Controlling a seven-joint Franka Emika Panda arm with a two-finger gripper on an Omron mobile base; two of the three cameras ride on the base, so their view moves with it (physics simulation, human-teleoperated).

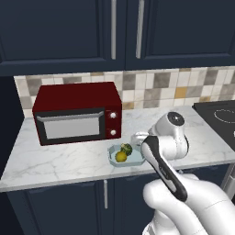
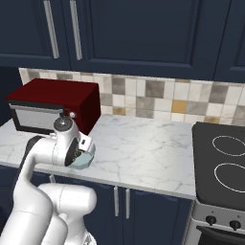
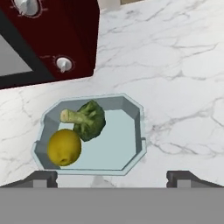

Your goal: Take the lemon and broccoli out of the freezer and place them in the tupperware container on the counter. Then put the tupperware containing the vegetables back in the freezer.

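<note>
Bumpy broccoli [image 3: 89, 120] touches smooth round lemon [image 3: 64, 147] in angled-corner tupperware container [image 3: 131, 158].

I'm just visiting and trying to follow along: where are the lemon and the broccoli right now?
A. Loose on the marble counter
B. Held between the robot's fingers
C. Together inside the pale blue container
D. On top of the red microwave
C: the hand view shows the lemon and the broccoli lying side by side inside the tupperware container, which sits on the counter.

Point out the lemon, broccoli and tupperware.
lemon [image 3: 64, 147], hand view, middle of the fruit.
broccoli [image 3: 92, 120], hand view, on the dark green head.
tupperware [image 3: 135, 114], hand view, on the inner wall of the far right corner.
</note>
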